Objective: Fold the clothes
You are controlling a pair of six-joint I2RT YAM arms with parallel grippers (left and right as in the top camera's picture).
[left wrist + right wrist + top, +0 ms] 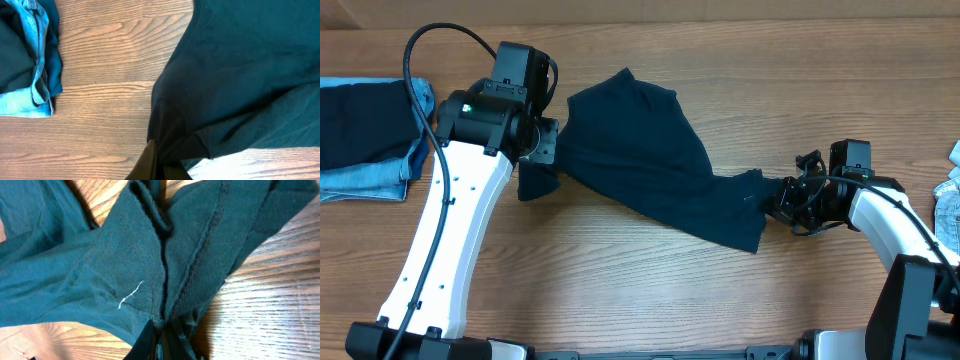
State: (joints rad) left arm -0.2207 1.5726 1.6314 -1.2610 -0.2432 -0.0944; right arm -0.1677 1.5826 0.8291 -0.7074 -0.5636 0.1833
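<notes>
Navy shirt (650, 160) stretches unfolded across mid-table, its left end pinched tight in the left gripper (542, 158) and its right end in the right gripper (782, 198), while a folded pile (365, 140) sits at the left edge, so this fold looks barely begun.

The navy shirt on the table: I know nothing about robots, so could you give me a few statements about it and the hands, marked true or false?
1. The shirt hangs stretched between the left hand and the right hand. True.
2. The shirt is neatly folded. False: it is rumpled and unfolded.
3. A pile of denim and dark cloth lies beside the left arm. True.
4. The right hand is open above the shirt. False: it is shut on the shirt's edge.
5. The shirt lies on top of the pile. False: they are apart, with bare table between them.
</notes>
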